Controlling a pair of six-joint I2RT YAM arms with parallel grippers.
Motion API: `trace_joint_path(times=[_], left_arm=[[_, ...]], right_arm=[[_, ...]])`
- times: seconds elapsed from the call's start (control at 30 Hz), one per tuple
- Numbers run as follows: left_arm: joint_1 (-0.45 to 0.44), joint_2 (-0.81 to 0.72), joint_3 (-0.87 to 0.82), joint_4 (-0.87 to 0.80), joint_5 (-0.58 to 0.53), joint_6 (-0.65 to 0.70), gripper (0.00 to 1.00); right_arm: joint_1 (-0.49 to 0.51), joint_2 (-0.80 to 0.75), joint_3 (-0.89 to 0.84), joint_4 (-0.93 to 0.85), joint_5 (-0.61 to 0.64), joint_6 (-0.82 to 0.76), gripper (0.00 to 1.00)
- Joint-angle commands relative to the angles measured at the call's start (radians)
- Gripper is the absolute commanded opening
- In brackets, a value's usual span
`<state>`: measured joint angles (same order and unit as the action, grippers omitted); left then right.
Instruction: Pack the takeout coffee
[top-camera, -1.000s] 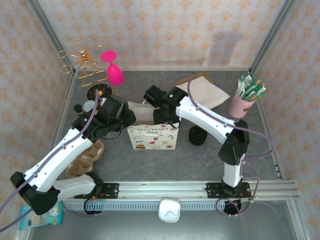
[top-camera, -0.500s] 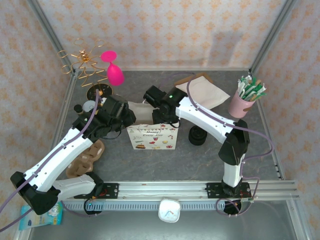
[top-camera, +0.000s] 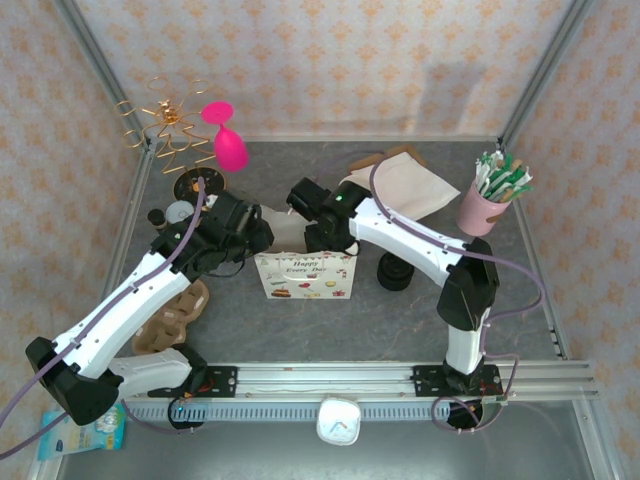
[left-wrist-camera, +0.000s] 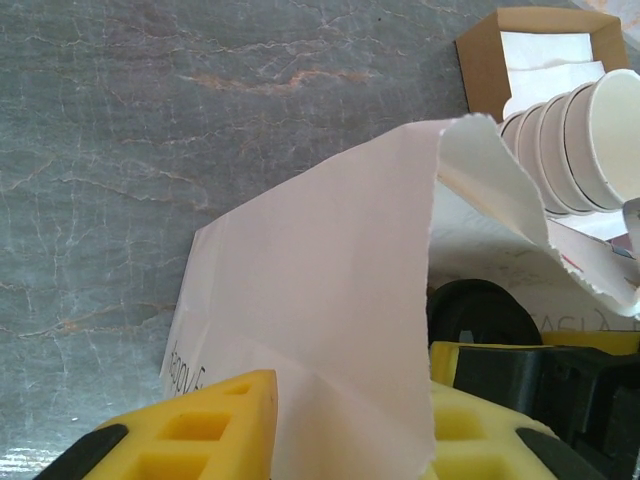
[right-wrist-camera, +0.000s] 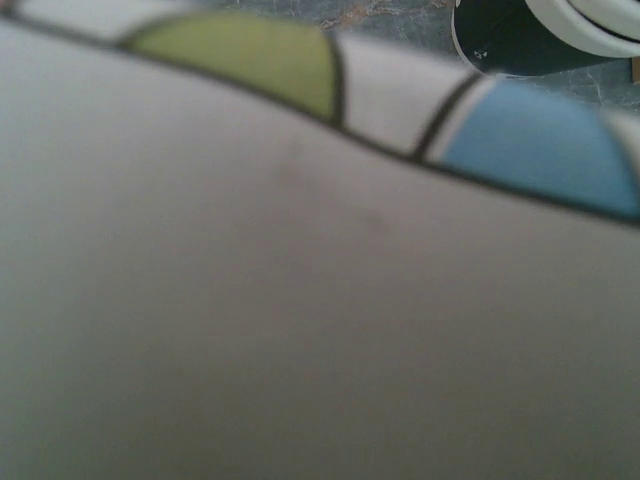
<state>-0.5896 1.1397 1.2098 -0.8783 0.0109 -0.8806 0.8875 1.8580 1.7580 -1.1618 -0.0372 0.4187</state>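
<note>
Just left of my left gripper (top-camera: 248, 228), and apart from it, stands what I take for the takeout coffee (top-camera: 172, 213): a small pale cup with a dark end, too small to be sure. That gripper's yellow fingers (left-wrist-camera: 200, 430) pinch the rim of the white gift bag (top-camera: 305, 278). My right gripper (top-camera: 322, 236) sits at the bag's rear rim; its jaws stand part open, most likely around something, but I cannot tell what the bag holds. Behind, a brown box (left-wrist-camera: 480, 50) stands by stacked lidless cups (left-wrist-camera: 575, 135). Far right, a pink cup (top-camera: 485, 210) holds sachets (top-camera: 503, 176).
</note>
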Motion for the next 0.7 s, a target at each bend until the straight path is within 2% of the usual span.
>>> trace_joint_path(times=[0.0, 0.33, 0.67], left_arm=[[-0.004, 0.001, 0.025, -0.035, -0.039, 0.020, 0.32], [-0.004, 0.005, 0.032, -0.034, -0.035, 0.021, 0.34], [-0.004, 0.010, 0.034, -0.035, -0.037, 0.025, 0.35]], right_arm=[[0.003, -0.009, -0.047, 0.006, 0.010, -0.007, 0.55], [0.002, -0.026, -0.090, 0.049, 0.001, 0.001, 0.56], [0.003, -0.023, -0.018, 0.012, 0.035, 0.005, 0.72]])
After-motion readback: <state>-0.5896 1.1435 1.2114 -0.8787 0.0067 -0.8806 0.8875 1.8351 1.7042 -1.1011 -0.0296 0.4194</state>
